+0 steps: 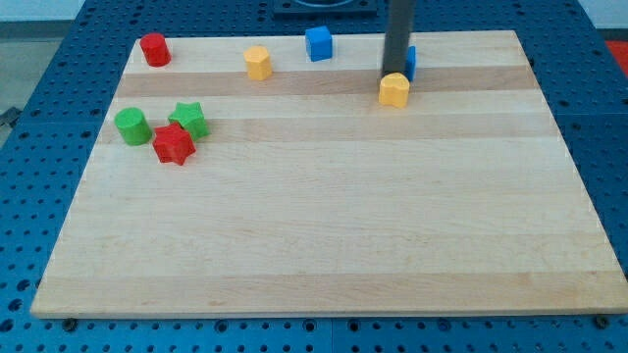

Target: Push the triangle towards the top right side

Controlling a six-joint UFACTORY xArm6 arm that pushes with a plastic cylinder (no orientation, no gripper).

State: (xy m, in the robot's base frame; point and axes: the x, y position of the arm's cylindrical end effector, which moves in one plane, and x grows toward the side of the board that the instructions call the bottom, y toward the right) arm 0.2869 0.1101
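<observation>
My dark rod comes down from the view's top, and my tip (395, 75) is at the upper right of the board. A blue block (411, 62) shows only as a sliver at the rod's right side. The rod hides most of it, so I cannot make out its shape. A yellow block (393, 90) sits right below my tip in the view and seems to touch it.
A blue cube (318, 43) and a second yellow block (257, 63) lie along the top edge of the wooden board (324, 226). A red cylinder (154, 49) is at the top left. A green cylinder (130, 126), green star (188, 120) and red star (174, 144) cluster at the left.
</observation>
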